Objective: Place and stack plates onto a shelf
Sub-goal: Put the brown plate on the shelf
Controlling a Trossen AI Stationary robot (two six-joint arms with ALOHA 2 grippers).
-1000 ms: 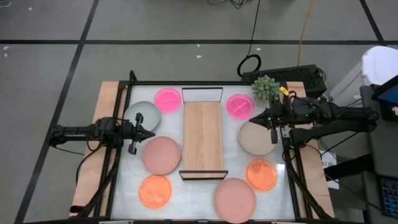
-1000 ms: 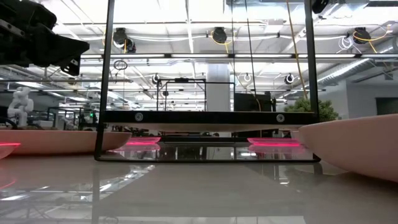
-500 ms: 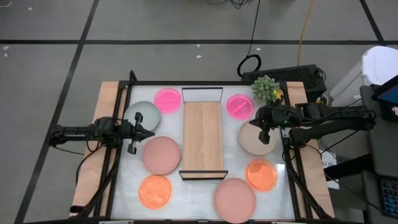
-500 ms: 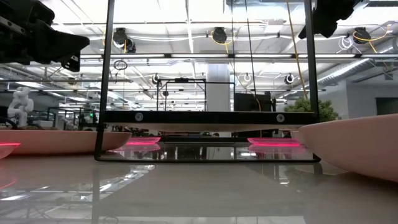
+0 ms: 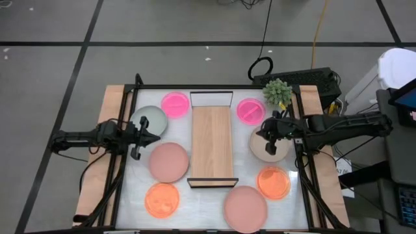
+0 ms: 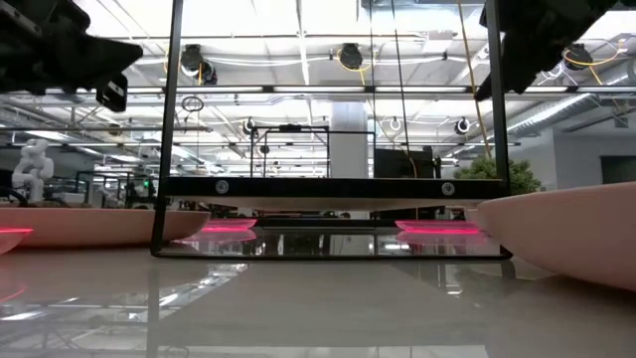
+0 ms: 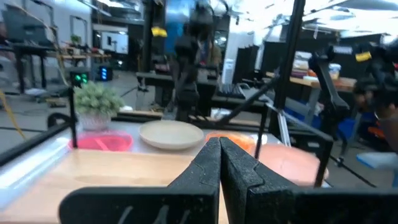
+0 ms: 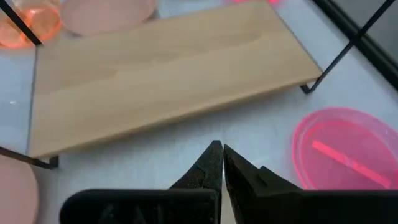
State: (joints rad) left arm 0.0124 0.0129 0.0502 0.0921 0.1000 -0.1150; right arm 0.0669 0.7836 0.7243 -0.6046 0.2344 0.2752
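The light-wood shelf [image 5: 211, 143] stands mid-table on its black wire end frames. Plates lie flat on the table around it. On its left are a hot-pink [image 5: 175, 104], a grey-green [image 5: 148, 119], a dusty-pink [image 5: 168, 162] and an orange one [image 5: 162, 199]. On its right are a hot-pink [image 5: 251, 110], a beige [image 5: 266, 146], an orange [image 5: 273, 182] and a dusty-pink one [image 5: 246, 208]. My left gripper [image 5: 158, 135] is shut, hovering between the grey-green and dusty-pink plates. My right gripper [image 5: 263, 131] is shut, tipped downward over the beige plate's far edge, near the shelf [image 8: 168, 74].
A spiky green plant [image 5: 277, 92] sits at the far right corner. A black frame [image 5: 138, 88] rims the white table top. Wooden strips run along both sides. In the right wrist view, bare table lies between the shelf and the hot-pink plate [image 8: 348, 155].
My right gripper has stayed above the beige plate beside the shelf, coming lower and tipping downward. Its fingers stayed shut. No plate has moved.
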